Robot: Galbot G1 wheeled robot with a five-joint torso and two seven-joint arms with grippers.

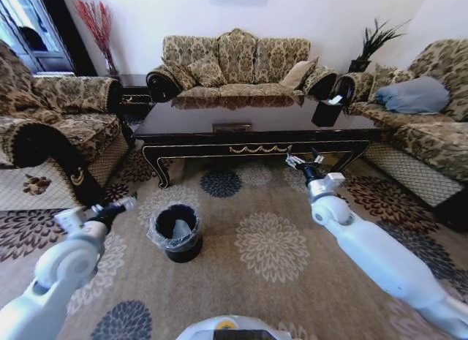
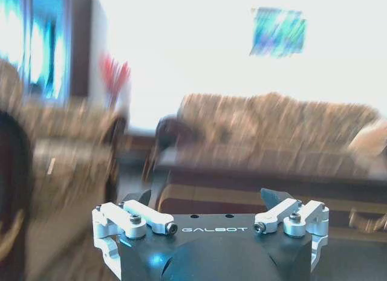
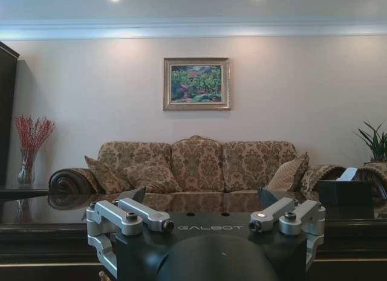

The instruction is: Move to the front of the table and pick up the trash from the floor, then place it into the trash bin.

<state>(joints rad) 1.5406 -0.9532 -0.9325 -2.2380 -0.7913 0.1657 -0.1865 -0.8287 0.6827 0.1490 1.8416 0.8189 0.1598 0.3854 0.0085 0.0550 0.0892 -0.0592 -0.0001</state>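
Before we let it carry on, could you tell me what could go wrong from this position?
1. The right hand hangs close to the table front edge, open; driving forward could knock it against the wood.
2. The trash bin stands on the carpet just ahead of the base, beside the open left hand; a turn could tip it.
3. No trash is visible on the floor here, so a grasp could target nothing.

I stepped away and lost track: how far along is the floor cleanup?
Done: the robot faces the table, with the trash bin on the carpet ahead. In hand: nothing; the left gripper hangs open beside the bin, the right gripper open near the table's front edge. Left: picking up and binning; I can't spot any trash on the visible carpet, and whether the bin's bag holds any is unclear.
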